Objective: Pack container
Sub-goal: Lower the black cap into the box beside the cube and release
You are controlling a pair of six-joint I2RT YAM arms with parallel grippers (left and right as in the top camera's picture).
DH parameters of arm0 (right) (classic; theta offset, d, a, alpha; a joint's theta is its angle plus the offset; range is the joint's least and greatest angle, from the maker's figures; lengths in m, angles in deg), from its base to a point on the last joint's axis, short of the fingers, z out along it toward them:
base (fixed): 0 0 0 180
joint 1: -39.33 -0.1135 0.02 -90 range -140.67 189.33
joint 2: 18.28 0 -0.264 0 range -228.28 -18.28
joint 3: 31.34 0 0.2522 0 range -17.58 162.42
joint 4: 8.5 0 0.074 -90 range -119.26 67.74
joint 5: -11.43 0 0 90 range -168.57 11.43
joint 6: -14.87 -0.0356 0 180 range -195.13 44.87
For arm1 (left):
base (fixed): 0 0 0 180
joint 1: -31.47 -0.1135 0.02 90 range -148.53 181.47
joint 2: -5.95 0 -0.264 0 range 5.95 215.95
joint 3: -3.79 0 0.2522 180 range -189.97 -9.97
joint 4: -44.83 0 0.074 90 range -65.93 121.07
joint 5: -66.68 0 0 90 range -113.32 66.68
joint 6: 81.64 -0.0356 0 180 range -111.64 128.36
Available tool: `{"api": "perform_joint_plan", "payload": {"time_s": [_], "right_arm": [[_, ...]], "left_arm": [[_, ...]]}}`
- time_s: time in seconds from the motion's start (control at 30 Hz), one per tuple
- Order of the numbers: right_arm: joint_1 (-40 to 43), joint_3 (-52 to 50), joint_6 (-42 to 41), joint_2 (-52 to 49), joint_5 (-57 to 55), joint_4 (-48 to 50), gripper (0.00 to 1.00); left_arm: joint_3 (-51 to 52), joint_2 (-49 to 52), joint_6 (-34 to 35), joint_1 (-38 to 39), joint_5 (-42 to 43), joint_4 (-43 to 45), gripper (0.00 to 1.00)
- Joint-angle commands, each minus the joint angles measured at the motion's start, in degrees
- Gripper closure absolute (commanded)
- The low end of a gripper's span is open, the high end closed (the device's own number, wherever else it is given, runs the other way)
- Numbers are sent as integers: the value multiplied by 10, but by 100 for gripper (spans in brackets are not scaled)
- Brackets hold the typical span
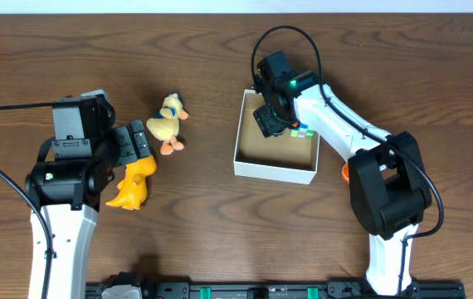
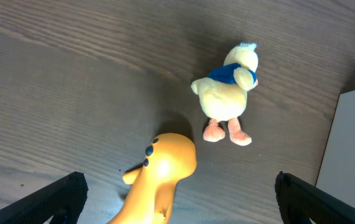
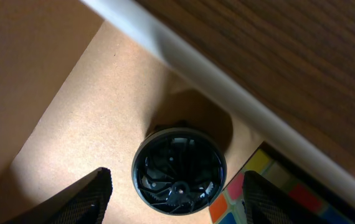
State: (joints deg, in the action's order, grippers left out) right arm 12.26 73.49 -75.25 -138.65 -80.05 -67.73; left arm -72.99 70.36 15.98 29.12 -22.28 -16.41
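Note:
The container (image 1: 270, 167) is a white box with a brown inside at the table's middle right. My right gripper (image 1: 271, 121) hovers open over its far part; in the right wrist view its fingers (image 3: 176, 205) straddle a round black disc (image 3: 179, 172) lying on the box floor (image 3: 78, 124), beside a colourful cube (image 3: 277, 193). An orange rubber dinosaur (image 1: 134, 184) lies at the left, and a yellow plush duck (image 1: 168, 122) lies beyond it. My left gripper (image 2: 176, 199) is open high above the table near the dinosaur (image 2: 159, 180), not touching it. The duck (image 2: 228, 93) lies ahead.
An orange object (image 1: 345, 172) peeks out by the right arm's elbow, right of the box. The box's white wall (image 2: 352, 149) shows at the right edge of the left wrist view. Bare wooden table lies at the far left.

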Motion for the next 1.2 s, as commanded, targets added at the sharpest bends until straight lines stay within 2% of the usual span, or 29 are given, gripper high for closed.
{"api": "perform_joint_plan", "payload": {"time_s": [0.0,0.1,0.17,0.27,0.4,0.47,0.9,1.17], "right_arm": [[3,0,4,-7,-4,-2,30],[2,1,4,-7,-5,2,30],[0,3,4,-4,-5,5,34],[-2,9,4,6,-4,5,48],[-14,13,17,26,3,3,79],[-22,13,22,34,18,-2,85],[-61,10,43,33,52,-76,84],[-45,-16,38,13,47,-56,85]], "left_arm": [[-12,0,-5,1,-7,-1,2],[-12,0,-5,1,-7,0,2],[-12,0,-5,1,-7,-1,2],[-12,0,-5,1,-7,-1,2],[-12,0,-5,1,-7,0,2],[-12,0,-5,1,-7,0,2],[-12,0,-5,1,-7,-1,2],[-12,0,-5,1,-7,-1,2]]}}
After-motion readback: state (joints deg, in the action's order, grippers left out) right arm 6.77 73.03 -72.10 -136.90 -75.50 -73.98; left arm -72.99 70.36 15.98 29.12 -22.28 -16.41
